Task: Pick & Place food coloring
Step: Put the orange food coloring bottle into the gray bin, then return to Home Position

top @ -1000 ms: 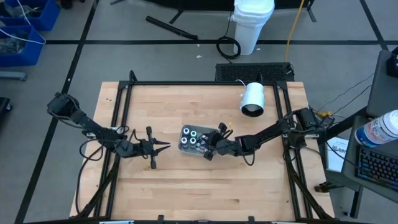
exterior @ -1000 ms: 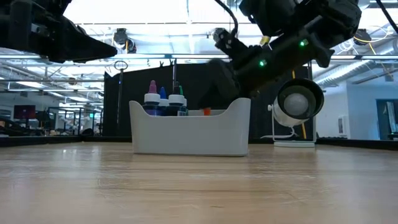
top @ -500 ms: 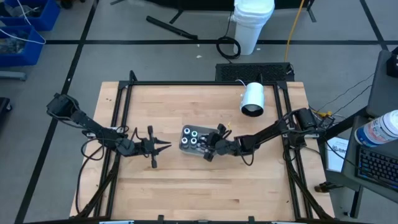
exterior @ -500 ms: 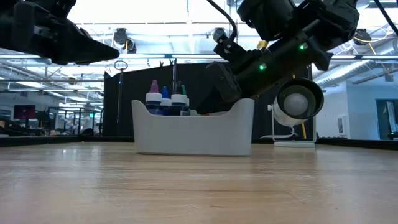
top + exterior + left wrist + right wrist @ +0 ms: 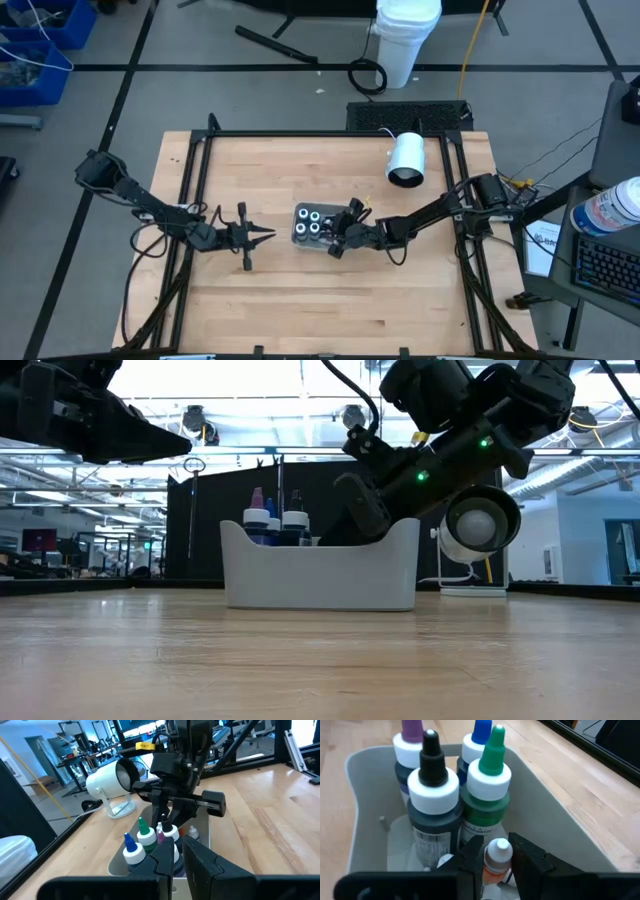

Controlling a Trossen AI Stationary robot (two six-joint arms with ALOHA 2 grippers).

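A grey tray (image 5: 300, 239) stands at the table's middle. Upright in it are several food coloring bottles: black-tipped (image 5: 433, 795), green-tipped (image 5: 490, 790), blue-tipped (image 5: 477, 740) and purple-tipped (image 5: 410, 740). A small orange food coloring bottle (image 5: 496, 860) with a white cap stands in the right part of the tray, midway between its near and far sides. My right gripper (image 5: 497, 866) reaches slanting down into the tray (image 5: 320, 575), nearly shut around the orange bottle's cap. My left gripper (image 5: 264, 236) hangs shut to the left of the tray, touching nothing. My right gripper has the small orange bottle's white cap (image 5: 499, 851) between its two fingers (image 5: 472, 857). The fingers come slanting down from the table's right side. The bottle stands upright inside the tray; its foot is hidden by the fingers.
A white cylindrical lamp (image 5: 406, 160) lies at the far right of the table. A black frame (image 5: 200, 180) runs round the table's edges. Bare wood lies in front of the tray (image 5: 300, 660).
My right gripper has gone down into the tray with the orange bottle, whose cap has sunk below the rim in the low view. The tray has slid a little toward the table's right edge.
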